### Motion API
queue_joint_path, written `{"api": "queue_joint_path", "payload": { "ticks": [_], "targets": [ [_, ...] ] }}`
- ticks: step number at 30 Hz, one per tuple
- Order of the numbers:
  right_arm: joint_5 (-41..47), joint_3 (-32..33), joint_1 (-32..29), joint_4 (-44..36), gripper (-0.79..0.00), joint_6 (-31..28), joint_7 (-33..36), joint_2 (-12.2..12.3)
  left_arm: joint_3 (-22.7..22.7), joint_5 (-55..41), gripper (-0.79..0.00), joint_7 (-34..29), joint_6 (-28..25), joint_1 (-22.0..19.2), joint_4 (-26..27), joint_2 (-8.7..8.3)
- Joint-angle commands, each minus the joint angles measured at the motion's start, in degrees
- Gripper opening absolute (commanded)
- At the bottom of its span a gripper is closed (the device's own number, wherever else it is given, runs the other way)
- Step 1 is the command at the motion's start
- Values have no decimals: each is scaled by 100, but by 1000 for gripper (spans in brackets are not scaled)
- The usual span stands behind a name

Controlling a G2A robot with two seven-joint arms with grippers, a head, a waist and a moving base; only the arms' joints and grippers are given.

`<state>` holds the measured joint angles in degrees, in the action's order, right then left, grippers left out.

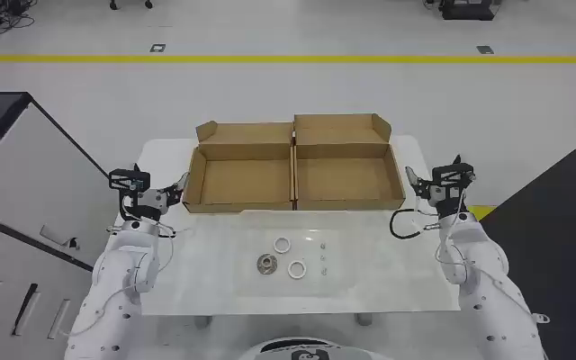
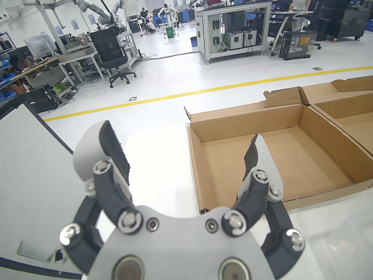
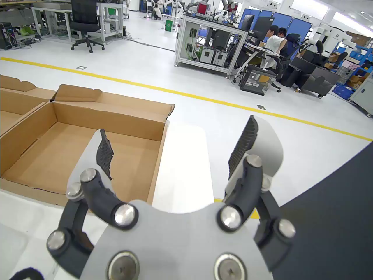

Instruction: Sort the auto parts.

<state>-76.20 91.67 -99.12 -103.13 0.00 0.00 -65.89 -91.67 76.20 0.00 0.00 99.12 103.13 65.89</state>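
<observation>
**Q:** Where are the auto parts (image 1: 296, 268)?

**A:** They lie loose in a clear, shallow plastic tray on the white tabletop (image 1: 387, 270), a little in front of the left box (image 1: 241, 180), off the near corner where it meets its neighbour. The first white ring (image 1: 282, 244) lies nearest the left box. Farther from the box, a grey metal disc (image 1: 265, 264) and the second white ring (image 1: 296, 268) lie side by side. Three tiny pieces (image 1: 322, 256) form a short row just past the rings; they are too small to identify.

**Q:** And the boxes?

**A:** Both are brown cardboard with their lids folded back. The right box (image 1: 346, 175) touches the left box along one wall.

**Q:** What about the arms?

**A:** The left end effector (image 2: 180, 147) hangs just off the left box's outer near corner, its ribbed black fingers spread wide. The right end effector (image 3: 177, 135) hangs beyond the right box, well apart from the left box, and is also spread wide.
</observation>
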Motion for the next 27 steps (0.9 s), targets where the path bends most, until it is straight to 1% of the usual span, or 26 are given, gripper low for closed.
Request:
{"api": "queue_joint_path", "payload": {
  "ticks": [1,4,9,13,17,21,25,27],
  "targets": [
    [0,2,9,-14,0,-11,-13,0,0,0,0,0,0,0,0,0],
    [107,110,84,-188,0,-279,1,12,0,0,0,0,0,0,0,0],
    [455,466,274,-657,0,-1255,447,80,0,0,0,0,0,0,0,0],
    [931,691,454,-989,0,-2274,1144,151,0,0,0,0,0,0,0,0],
    [1513,817,642,-1216,0,-3527,1955,245,0,0,0,0,0,0,0,0],
    [2180,816,857,-1296,0,-4430,2675,334,0,0,0,0,0,0,0,0],
    [2692,568,1044,-1326,0,-4950,3444,413,0,0,0,0,0,0,0,0],
    [2847,416,1109,-1327,0,-4958,3710,438,0,0,0,0,0,0,0,0]
  ]
}}
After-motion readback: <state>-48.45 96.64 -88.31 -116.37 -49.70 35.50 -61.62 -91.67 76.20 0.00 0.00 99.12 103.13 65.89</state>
